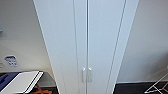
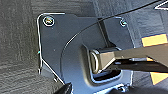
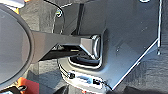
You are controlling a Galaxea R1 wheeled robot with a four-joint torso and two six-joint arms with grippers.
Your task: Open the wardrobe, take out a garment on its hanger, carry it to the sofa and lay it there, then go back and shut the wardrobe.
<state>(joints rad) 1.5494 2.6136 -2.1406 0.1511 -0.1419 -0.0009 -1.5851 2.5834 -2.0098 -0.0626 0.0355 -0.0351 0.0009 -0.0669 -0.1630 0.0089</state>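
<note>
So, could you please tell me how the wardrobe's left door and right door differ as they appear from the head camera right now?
The left door has its handle at its right edge; the right door has its handle at its left edge, mirrored. The left door leans outward to the left in this view, the right door to the right. Both are white, full-height and shut, meeting at one centre seam of the wardrobe, with handles level.

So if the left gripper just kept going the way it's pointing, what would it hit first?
Probably the robot's own base plate: the left wrist camera looks down onto it. The fingers aren't distinguishable, so that's uncertain.
</note>
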